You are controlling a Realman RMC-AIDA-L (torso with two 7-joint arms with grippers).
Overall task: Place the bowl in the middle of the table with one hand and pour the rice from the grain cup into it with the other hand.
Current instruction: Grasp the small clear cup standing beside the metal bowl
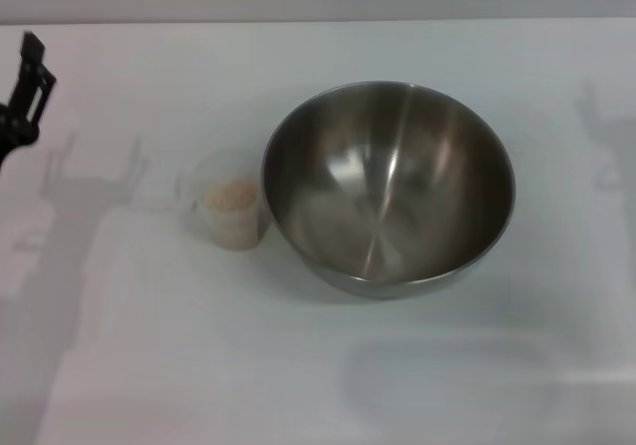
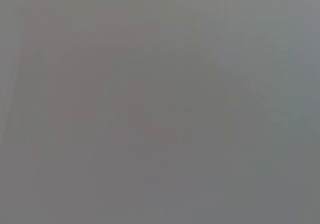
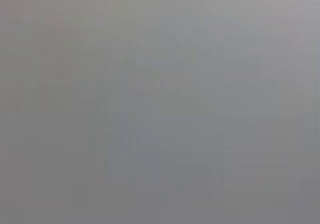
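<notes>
Left gripper (image 1: pixel 28 77): black, only a slice visible at far upper-left edge of head view, raised over the plain white flat tabletop (image 1: pixel 328 385). Finger opening not readable from this sliver; nothing seen in its hold. Well apart from cup and bowl.

Right gripper: not visible in head view. Finger state cannot be told.

Both wrist views: flat featureless grey, no object or finger discernible.

Small translucent clear plastic measuring cup (image 1: pixel 229 212): upright on the tabletop, left of frame centre, slightly below mid-height. Small tab of a handle toward the left side of the cup. Inside, a loose heap of pale beige rice grains (image 1: pixel 231 195), filling the lower part.

Large round stainless-steel mixing bowl (image 1: pixel 390 187): upright, open side up, just right of frame centre. Shiny brushed interior with streaked reflections, no grains visible inside. Left rim just beside the cup's right edge; touching or a hair apart, cannot tell.

Faint grey shadows on the tabletop at left, right edge and lower right. Far edge of the tabletop along the top of the frame, grey wall strip beyond.
</notes>
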